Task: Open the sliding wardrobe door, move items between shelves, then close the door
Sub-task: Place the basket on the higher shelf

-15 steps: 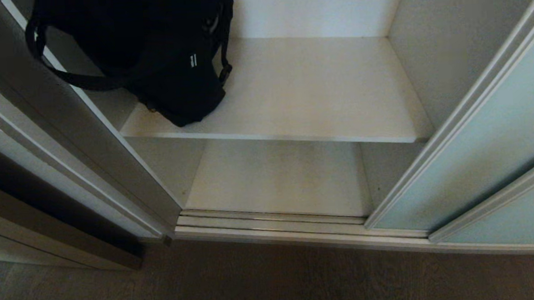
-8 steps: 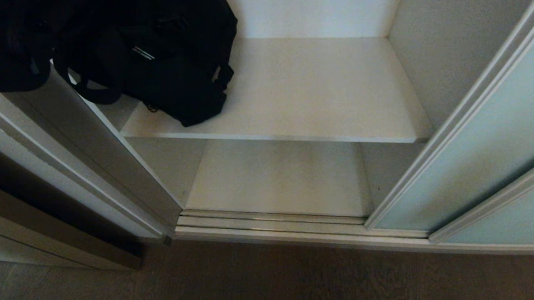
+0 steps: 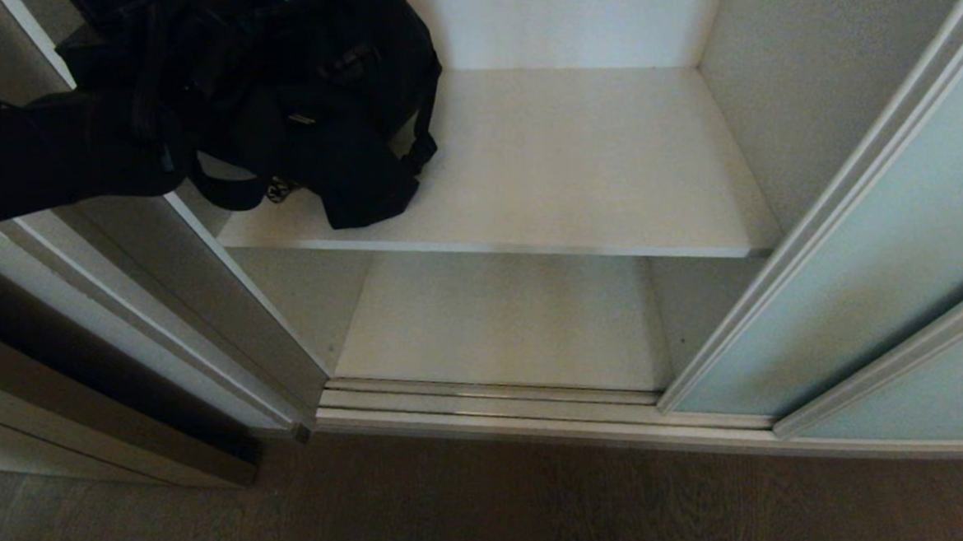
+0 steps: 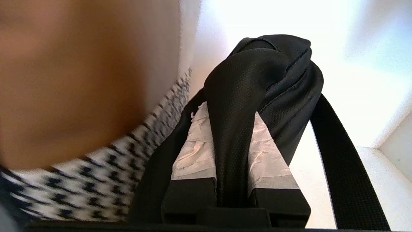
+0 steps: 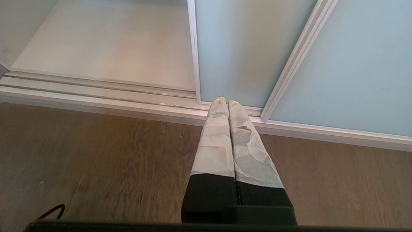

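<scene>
Up at far left, our left gripper point(image 4: 233, 141) is clamped on the black bag point(image 3: 333, 105)'s strap; our right gripper point(image 5: 225, 103), fingers together, hangs over the floor point(image 5: 96, 161).

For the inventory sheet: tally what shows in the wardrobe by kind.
Bags: 1, black
Shelves: 2, upper, lower
Sliding doors: 2, front, rear
Total: 5

A home bedroom — sliding wardrobe door point(image 3: 876, 241), white shelves point(image 3: 574, 158), wood-look floor point(image 3: 494, 517).
</scene>
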Motion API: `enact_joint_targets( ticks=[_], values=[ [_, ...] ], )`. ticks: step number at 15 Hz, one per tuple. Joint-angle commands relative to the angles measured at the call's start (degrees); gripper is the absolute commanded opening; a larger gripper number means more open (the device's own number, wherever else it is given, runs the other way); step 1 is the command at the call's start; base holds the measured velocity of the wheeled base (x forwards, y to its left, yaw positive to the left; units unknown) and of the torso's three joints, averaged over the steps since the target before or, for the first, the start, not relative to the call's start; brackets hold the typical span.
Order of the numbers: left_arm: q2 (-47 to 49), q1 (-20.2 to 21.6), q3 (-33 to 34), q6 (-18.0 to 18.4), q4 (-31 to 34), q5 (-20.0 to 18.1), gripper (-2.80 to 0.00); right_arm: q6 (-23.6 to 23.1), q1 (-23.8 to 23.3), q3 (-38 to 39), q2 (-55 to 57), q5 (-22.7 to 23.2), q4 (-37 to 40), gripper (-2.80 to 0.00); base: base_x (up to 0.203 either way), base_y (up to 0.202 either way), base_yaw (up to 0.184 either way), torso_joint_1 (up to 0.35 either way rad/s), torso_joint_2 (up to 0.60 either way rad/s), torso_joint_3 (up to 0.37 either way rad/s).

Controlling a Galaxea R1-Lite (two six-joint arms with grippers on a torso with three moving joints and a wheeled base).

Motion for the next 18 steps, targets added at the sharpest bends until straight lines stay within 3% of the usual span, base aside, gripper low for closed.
enact_joint_targets(
  ticks=[1,3,4,6,9,14,16,18],
  values=[
    [1.38,-0.79,-0.08,0.01,-0.38,0.76,-2.80,0.01,0.01,0.09,0.04,0.03,-0.02,-2.80,0.000,0.000,0.000,0.000,0.00,0.000],
    [1.64,-0.88,-0.08,0.10,-0.38,0.85,-2.80,0.01,0.01,0.09,0.04,0.00,-0.02,-2.80,0.000,0.000,0.000,0.000,0.00,0.000],
    [1.63,-0.88,-0.08,0.13,-1.06,1.35,0.00,0.01,0.01,0.09,0.04,0.00,-0.02,-2.80,0.000,0.000,0.000,0.000,0.00,0.000],
    [1.22,-0.88,-0.17,0.11,-2.97,3.38,0.00,0.01,0.01,0.09,0.04,0.00,-0.02,-2.80,0.000,0.000,0.000,0.000,0.00,0.000],
    [-1.02,-0.88,-0.16,0.32,-6.94,3.46,0.00,0.01,0.01,0.09,0.04,0.00,-0.02,-2.80,0.000,0.000,0.000,0.000,0.00,0.000],
    [-5.69,-0.88,-0.08,1.47,-8.45,2.49,0.00,0.01,0.01,0.09,0.04,0.00,-0.02,-2.80,0.000,0.000,0.000,0.000,0.00,0.000],
    [-7.20,-0.86,-0.08,2.07,-8.52,-0.89,0.00,0.01,0.01,0.09,0.04,0.00,-0.02,-2.80,0.000,0.000,0.000,0.000,0.00,0.000],
    [-8.26,-1.03,0.06,3.46,-8.54,-1.06,0.00,0.01,0.01,0.09,0.04,0.00,-0.02,-2.80,0.000,0.000,0.000,0.000,0.00,0.000]
  ],
)
